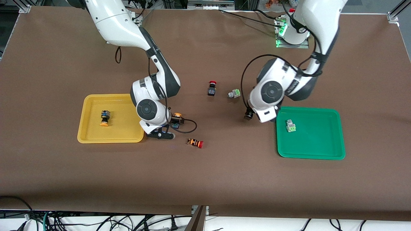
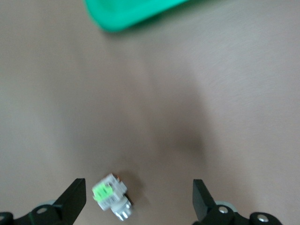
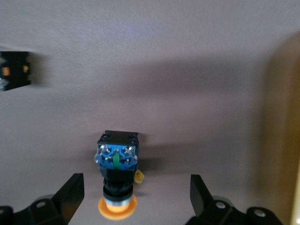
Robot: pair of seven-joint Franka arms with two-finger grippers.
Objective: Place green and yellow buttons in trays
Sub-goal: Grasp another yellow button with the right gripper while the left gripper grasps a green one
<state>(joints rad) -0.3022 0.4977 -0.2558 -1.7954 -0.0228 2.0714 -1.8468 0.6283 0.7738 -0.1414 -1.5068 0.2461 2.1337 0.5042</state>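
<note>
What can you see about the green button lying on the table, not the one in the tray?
The loose green button is a small silver-white switch with a light green block and a round metal end. It looks like plastic and metal. It lies on its side on the brown table, beside the red-capped black switch. Nothing touches it.

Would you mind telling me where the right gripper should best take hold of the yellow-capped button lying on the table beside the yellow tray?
Probably the black-blue body, pinched across its flat sides from straight above. The yellow-capped button lies on its side, and its round cap would likely slip. The open right gripper is still above it.
</note>
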